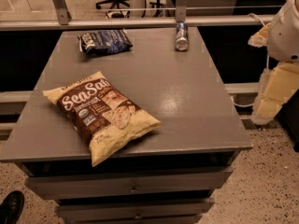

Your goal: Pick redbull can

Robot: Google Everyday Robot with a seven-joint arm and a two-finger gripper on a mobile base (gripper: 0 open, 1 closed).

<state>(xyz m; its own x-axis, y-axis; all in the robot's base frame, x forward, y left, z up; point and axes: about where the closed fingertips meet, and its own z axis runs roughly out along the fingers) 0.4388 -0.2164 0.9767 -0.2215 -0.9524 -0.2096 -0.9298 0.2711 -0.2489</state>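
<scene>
The redbull can (181, 36) is a slim blue-and-silver can near the far edge of the grey table (187, 101), right of centre. My gripper (268, 107), with pale yellow fingers, hangs off the table's right side below the white arm (286, 29). It is well to the right of the can, nearer to me, and touches nothing on the table.
A dark blue snack bag (105, 41) lies at the far left. A large Sea Salt chip bag (100, 113) lies front left, overhanging the front edge. A rail (140, 22) runs behind the table. Drawers (133, 185) are below. A black shoe (10, 206) is at the bottom left.
</scene>
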